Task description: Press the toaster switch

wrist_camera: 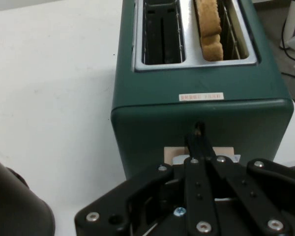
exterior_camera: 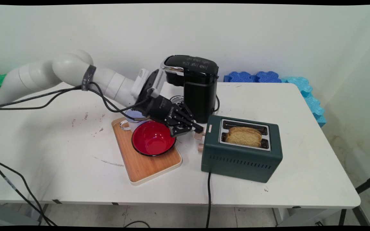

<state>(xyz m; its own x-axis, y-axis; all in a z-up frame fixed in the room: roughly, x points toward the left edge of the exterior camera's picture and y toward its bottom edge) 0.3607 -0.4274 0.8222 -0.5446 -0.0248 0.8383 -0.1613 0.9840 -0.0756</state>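
A dark green toaster (exterior_camera: 241,154) stands right of centre on the white table (exterior_camera: 59,160), with one slice of toast (exterior_camera: 243,136) in its nearer slot. My gripper (exterior_camera: 199,129) is shut, its joined tips pressed at the toaster's left end, right above the beige lever (exterior_camera: 198,136). A second beige knob (exterior_camera: 200,148) sits lower on that end. In the hand view the gripper (wrist_camera: 199,133) meets the lever slot of the toaster (wrist_camera: 201,105), with the beige lever (wrist_camera: 223,151) just beneath. The toast (wrist_camera: 209,29) fills the right slot; the left slot (wrist_camera: 162,32) holds nothing.
A wooden board (exterior_camera: 146,163) left of the toaster carries a red bowl (exterior_camera: 153,138) and a white mug (exterior_camera: 130,124) partly under the arm. A black coffee machine (exterior_camera: 193,86) stands behind the gripper. Blue foam pieces (exterior_camera: 310,96) line the far right corner. The toaster's cord (exterior_camera: 208,195) hangs over the front edge.
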